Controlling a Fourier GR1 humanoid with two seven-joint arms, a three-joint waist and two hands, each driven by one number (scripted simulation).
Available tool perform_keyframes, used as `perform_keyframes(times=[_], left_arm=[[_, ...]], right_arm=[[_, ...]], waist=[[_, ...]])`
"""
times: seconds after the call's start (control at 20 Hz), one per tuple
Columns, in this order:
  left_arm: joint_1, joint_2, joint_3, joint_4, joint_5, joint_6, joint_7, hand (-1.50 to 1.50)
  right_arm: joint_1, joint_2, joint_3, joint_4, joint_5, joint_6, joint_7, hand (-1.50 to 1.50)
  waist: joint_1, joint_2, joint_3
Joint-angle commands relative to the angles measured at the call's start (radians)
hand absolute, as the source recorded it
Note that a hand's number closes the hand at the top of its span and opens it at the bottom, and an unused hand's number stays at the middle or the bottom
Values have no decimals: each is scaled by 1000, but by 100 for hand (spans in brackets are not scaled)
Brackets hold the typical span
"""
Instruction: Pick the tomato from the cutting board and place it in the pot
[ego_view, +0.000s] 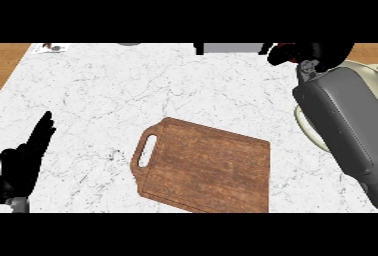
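The wooden cutting board lies at the middle of the counter with nothing on it. At the counter's far edge, only the near part of a grey object shows, with black parts on either side. My right hand is curled just right of the grey object, at the far side of the pot. A sliver of red at the hand's left side looks like the tomato, mostly hidden by the fingers. My left hand rests open at the lower left, fingers up.
The cream round pot lies at the right, largely covered by my right forearm. A small white item and a grey object sit at the far edge. Wood shows beyond the top corners of the marble counter.
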Motion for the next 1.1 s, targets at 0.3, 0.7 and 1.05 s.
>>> perform_keyframes(times=[0.3, 0.7, 1.05], left_arm=[[-23, -14, 13, -11, -22, -2, 37, 0], [-36, -30, 15, 7, -39, -13, 20, 0], [-66, -42, 5, 16, -43, -35, -7, 0]], right_arm=[[109, -119, -213, -34, -15, -135, -130, 150], [55, -248, -385, 290, -117, -204, -449, 150], [-33, -273, -458, 649, -127, -307, -661, 150]], waist=[[6, 5, 0], [20, 11, 1], [44, 21, 2]])
